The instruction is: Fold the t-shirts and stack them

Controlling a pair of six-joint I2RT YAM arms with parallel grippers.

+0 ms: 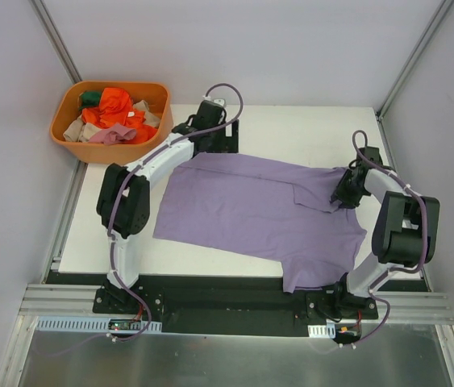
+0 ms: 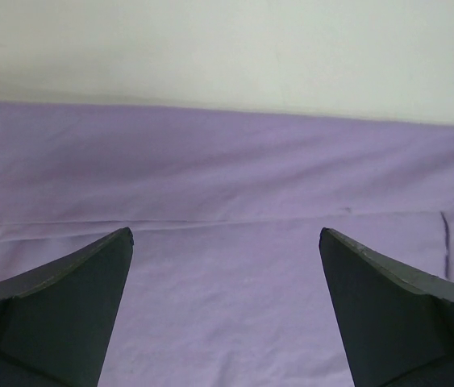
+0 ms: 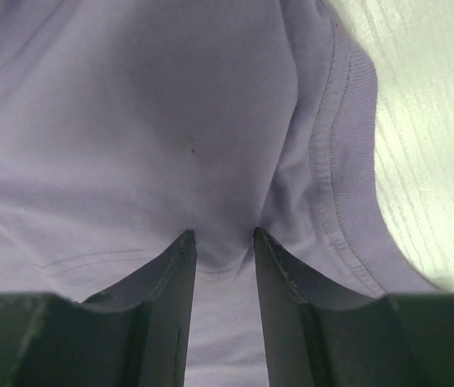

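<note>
A purple t-shirt (image 1: 251,210) lies spread on the white table (image 1: 291,129), one part hanging over the near edge. My left gripper (image 1: 197,147) is open at the shirt's far left edge; in the left wrist view its jaws (image 2: 227,242) stand wide apart just above the purple fabric (image 2: 227,161), holding nothing. My right gripper (image 1: 344,196) is at the shirt's right side, where a flap is folded over. In the right wrist view the gripper (image 3: 224,234) is still closing, its fingers apart over the t-shirt (image 3: 170,121), next to a ribbed hem (image 3: 347,137).
An orange basket (image 1: 64,129) with several crumpled clothes (image 1: 115,113) stands off the table's far left corner. Grey walls and metal frame posts enclose the table. Bare table (image 1: 307,133) shows beyond the shirt.
</note>
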